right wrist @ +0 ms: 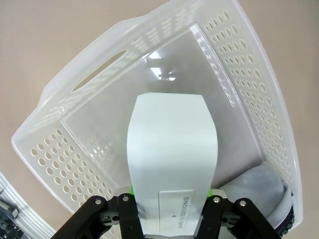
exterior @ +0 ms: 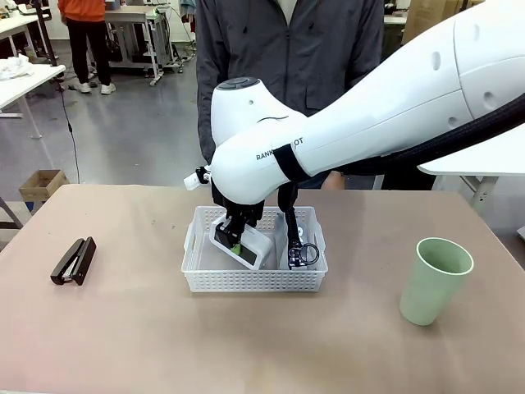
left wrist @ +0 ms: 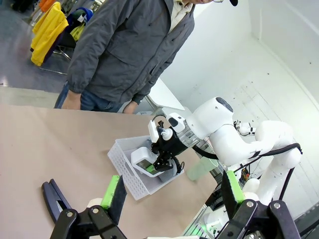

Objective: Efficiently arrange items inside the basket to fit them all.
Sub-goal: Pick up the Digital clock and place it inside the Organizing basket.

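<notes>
While my right gripper (right wrist: 171, 199) pinches the box (right wrist: 172, 144) inside the basket (right wrist: 239, 59)
Stiff, slick, probably light: grip across its width.

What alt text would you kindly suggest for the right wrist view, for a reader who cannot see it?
The right hand grips a small white box inside a shallow white perforated plastic basket on a tan table. Part of a soft grey item lies in the basket's corner near the hand.
</notes>
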`<state>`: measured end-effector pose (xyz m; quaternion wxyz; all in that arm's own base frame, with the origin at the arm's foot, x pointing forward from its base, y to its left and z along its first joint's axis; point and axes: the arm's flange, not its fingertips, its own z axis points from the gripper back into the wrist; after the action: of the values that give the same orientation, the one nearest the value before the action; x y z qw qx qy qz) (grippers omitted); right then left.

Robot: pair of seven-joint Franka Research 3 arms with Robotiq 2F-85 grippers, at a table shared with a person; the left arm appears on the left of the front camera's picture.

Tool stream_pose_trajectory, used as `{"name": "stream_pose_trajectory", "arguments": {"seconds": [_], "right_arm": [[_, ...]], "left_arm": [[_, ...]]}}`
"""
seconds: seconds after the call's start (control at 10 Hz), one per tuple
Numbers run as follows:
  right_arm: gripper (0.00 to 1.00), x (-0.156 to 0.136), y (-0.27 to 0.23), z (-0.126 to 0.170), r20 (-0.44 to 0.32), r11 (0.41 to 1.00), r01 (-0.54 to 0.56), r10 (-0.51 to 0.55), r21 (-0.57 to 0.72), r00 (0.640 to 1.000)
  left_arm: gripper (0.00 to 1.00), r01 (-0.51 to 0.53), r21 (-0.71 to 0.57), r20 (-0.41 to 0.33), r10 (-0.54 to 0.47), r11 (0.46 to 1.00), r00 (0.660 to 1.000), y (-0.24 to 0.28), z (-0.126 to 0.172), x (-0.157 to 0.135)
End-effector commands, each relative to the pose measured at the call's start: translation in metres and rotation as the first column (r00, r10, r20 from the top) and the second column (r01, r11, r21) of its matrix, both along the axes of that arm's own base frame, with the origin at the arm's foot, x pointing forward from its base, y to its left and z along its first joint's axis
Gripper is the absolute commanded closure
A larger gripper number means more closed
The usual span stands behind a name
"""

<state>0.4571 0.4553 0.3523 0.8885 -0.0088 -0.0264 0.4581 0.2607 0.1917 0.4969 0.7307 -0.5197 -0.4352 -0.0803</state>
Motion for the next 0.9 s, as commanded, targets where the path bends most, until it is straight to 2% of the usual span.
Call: {"name": "stream_pose_trajectory", "arguments": {"seconds": [0.0, 0.1, 0.2, 0.6, 0.8], "right_arm": [[0.49, 0.0, -0.006, -0.001, 0.02, 1.0, -0.022, 0.022, 0.013, 1.0], [0.29, 0.001, -0.006, -0.002, 0.016, 1.0, -0.026, 0.025, 0.018, 1.0], [0.0, 0.001, -0.006, -0.003, 0.019, 0.999, -0.032, 0.032, 0.014, 0.999], [0.0, -0.001, -0.01, -0.001, 0.034, 0.999, -0.033, 0.032, 0.037, 0.999], [0.0, -0.01, -0.031, 0.027, 0.043, 0.993, -0.053, 0.049, 0.109, 0.998]], "left_arm": [[0.0, 0.001, -0.006, 0.029, -0.001, 1.0, 1.0, -0.001, 0.001, 0.001], [0.0, 0.001, -0.006, 0.029, -0.001, 1.0, 1.0, -0.001, 0.001, 0.001], [0.0, 0.001, -0.006, 0.029, -0.001, 1.0, 1.0, -0.001, 0.001, 0.001], [0.0, 0.001, -0.006, 0.029, -0.001, 1.0, 1.0, -0.001, 0.001, 0.001], [0.0, 0.001, -0.006, 0.029, -0.001, 1.0, 1.0, -0.001, 0.001, 0.001]]}}
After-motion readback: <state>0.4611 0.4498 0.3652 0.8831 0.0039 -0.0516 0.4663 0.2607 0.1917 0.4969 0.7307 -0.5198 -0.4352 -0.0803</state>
